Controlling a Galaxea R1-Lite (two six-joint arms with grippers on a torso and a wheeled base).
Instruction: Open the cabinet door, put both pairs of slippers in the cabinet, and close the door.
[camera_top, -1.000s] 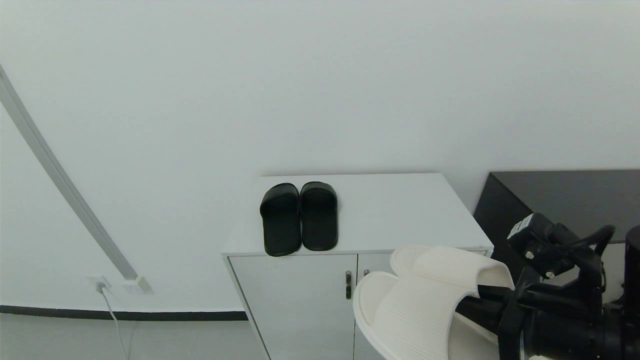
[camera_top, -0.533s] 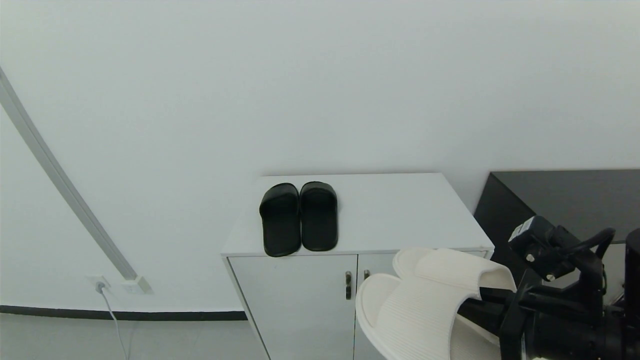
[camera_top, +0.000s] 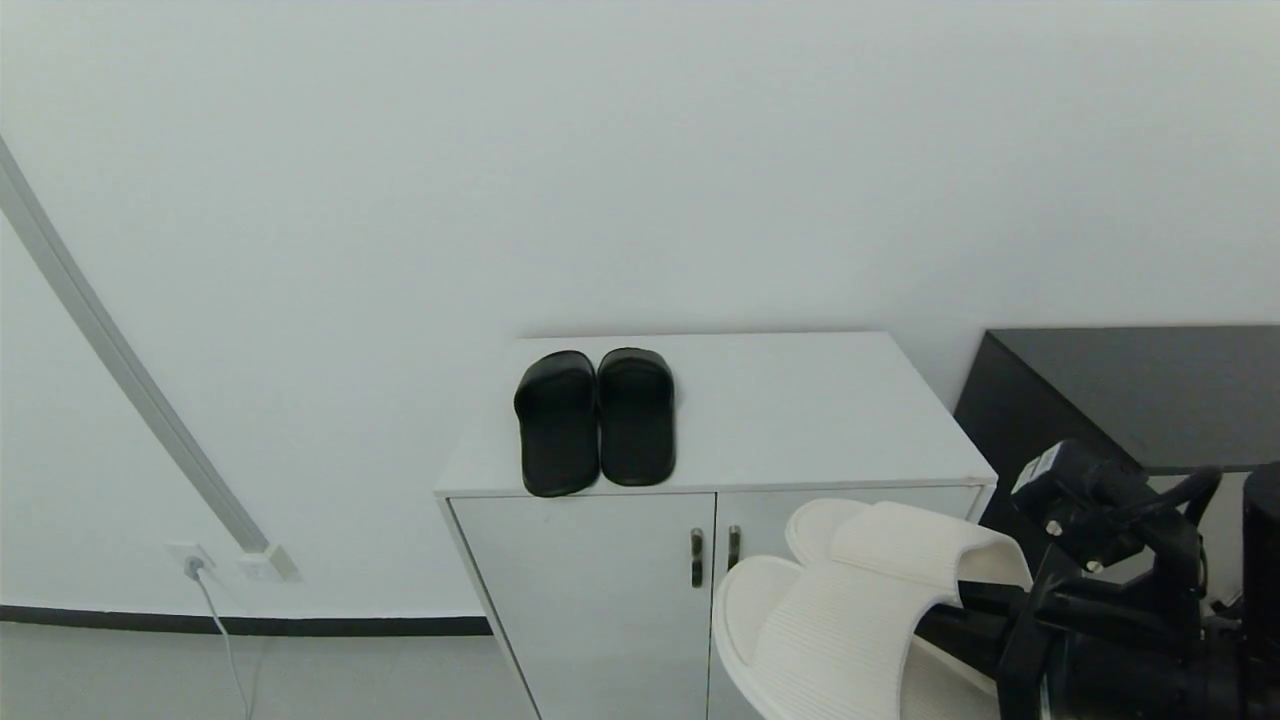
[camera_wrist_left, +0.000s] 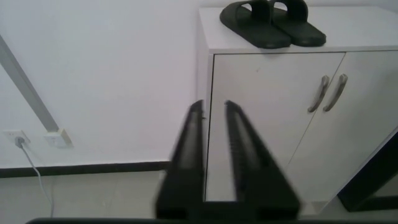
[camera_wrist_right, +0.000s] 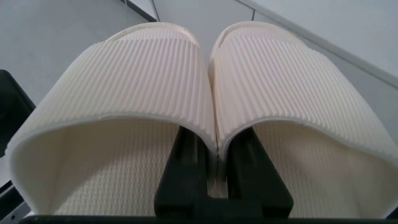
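Observation:
A white cabinet stands against the wall with both doors shut and two dark handles at the middle seam. A black pair of slippers lies on its top near the front left edge, also seen in the left wrist view as the black slippers. My right gripper is shut on the inner walls of a white pair of slippers, held in front of the right door. My left gripper hangs left of the cabinet, its fingers a narrow gap apart with nothing between them.
A black table stands right of the cabinet, close to my right arm. On the wall to the left are a socket with a cable and a slanting grey duct. Open floor lies before the left door.
The whole head view has shifted a little, so the cabinet sits higher in the picture and more of its doors shows. The white slippers stay in my right gripper.

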